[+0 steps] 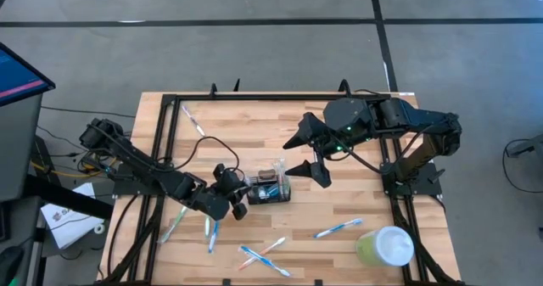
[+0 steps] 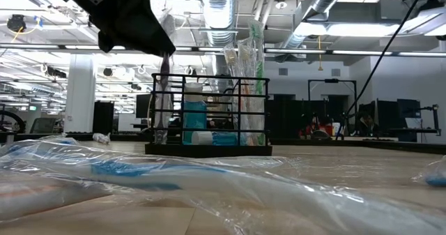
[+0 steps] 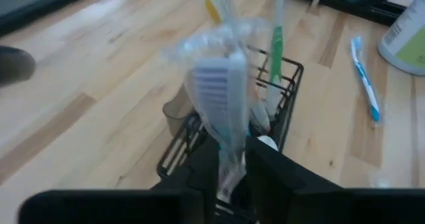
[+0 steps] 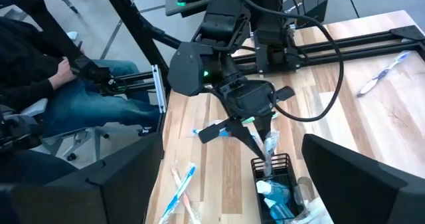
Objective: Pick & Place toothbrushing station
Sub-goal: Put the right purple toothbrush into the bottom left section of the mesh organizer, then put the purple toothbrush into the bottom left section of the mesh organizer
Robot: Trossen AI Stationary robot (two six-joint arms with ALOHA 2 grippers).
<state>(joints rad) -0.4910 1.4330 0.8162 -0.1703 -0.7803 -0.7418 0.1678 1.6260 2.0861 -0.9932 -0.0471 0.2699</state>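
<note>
Left gripper sits at the near-left end of the toothbrushing station, a small black wire-frame holder standing upright on the wooden table about mid-width. Its fingers stand close on either side of a plastic-wrapped toothbrush, head up, with the wrapper's lower end between them; whether they press on it or have just let go cannot be told. The brush leans over the holder's near end, its lower part hidden by the fingers. Beyond the left gripper, inside the holder: a green-handled brush standing upright, more wrapped pieces and blue-and-white packets lower down. The low view shows the holder as a black cage with tall wrapped items rising above its top rim. Right gripper hovers just past the far-right side of the holder, jaws spread wide, nothing between them. Right of the right gripper and nearer the table's front edge, a pale green cup with white lid, with a loose blue toothbrush between it and the holder. More loose brushes lie in front of the left gripper near the table's front edge, and one far behind it. A seated person in jeans shows beyond the table in the right wrist view.
</note>
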